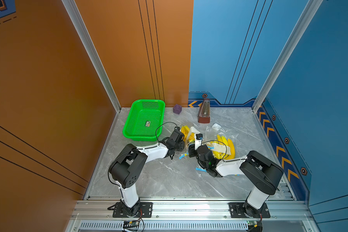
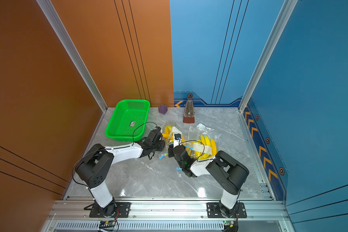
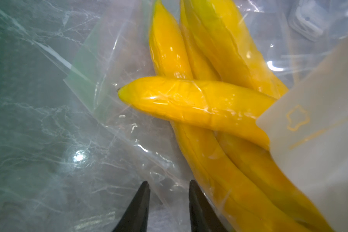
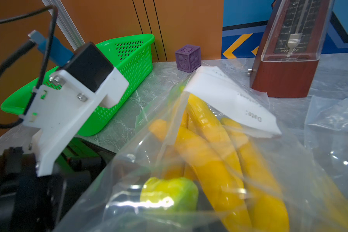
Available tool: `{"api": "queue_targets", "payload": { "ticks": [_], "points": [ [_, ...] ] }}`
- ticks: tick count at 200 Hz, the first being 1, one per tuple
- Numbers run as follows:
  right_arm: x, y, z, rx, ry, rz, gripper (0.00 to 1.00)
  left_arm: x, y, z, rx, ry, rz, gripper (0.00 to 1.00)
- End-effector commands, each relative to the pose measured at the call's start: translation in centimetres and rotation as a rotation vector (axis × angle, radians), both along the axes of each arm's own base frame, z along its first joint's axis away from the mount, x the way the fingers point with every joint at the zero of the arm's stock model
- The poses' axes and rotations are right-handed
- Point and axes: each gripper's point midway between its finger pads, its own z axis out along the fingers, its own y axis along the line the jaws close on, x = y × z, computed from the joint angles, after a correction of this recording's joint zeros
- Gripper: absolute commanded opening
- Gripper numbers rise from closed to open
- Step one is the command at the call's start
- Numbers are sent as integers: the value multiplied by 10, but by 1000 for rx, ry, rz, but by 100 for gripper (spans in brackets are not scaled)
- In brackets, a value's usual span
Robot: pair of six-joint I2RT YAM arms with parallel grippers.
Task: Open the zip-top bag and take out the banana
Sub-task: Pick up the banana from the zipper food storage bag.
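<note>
A green mesh basket (image 1: 137, 118) sat on the far left of the grey marbled tabletop (image 1: 169, 180), against the orange wall (image 1: 48, 80), with a small label (image 1: 148, 124) lying on its floor. Just right of it, a purple cube (image 1: 177, 109) stood by the far edge. Further right, a reddish-brown metronome (image 1: 204, 112) stood upright before the blue wall (image 1: 219, 50). A small white object (image 1: 216, 126) lay near the metronome's near right side, too small to make out.

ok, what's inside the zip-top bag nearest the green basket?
A bunch of yellow bananas, visible through the clear bag. Its white label covers part of the bunch; anything beneath the bananas can't be seen.
</note>
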Motion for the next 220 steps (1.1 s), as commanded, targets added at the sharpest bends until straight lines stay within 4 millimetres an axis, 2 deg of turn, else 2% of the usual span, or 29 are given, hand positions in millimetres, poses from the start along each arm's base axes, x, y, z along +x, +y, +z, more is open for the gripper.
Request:
{"api": "queue_targets", "payload": {
  "ticks": [1,29,63,87,95,105,113,145,170,187,203,210,213,220],
  "points": [
    [-6,-5,6,-15,-5,-12,29,1,13,1,20,-8,42,30],
    [-23,-2,9,3,10,40,28,7,19,-3,35,-8,71,20],
    [-44,-13,13,35,43,62,28,15,24,0,37,-19,90,8],
    [-59,-14,14,32,50,79,28,17,18,4,21,-20,78,4],
    [-61,-15,12,21,55,76,28,17,17,5,17,-20,72,9],
    [-62,-18,10,17,55,71,28,16,20,9,10,-28,83,23],
    [-62,-21,8,8,59,62,28,15,24,12,-3,-32,93,30],
    [-68,-30,-3,-22,78,58,28,13,34,44,-71,-76,98,39],
    [-73,-31,-10,-28,86,66,28,16,35,60,-127,-90,115,53],
    [-77,-29,-12,-27,86,75,28,22,31,59,-134,-83,115,60],
    [-80,-27,-10,-32,77,79,28,26,25,48,-147,-50,109,65],
    [-80,-27,-9,-35,75,80,28,26,23,38,-143,-26,107,67],
    [-80,-26,-8,-33,73,82,28,32,19,44,-155,-38,104,68],
    [-81,-25,-9,-36,73,85,28,35,15,39,-162,-22,97,70]
  ]
}}
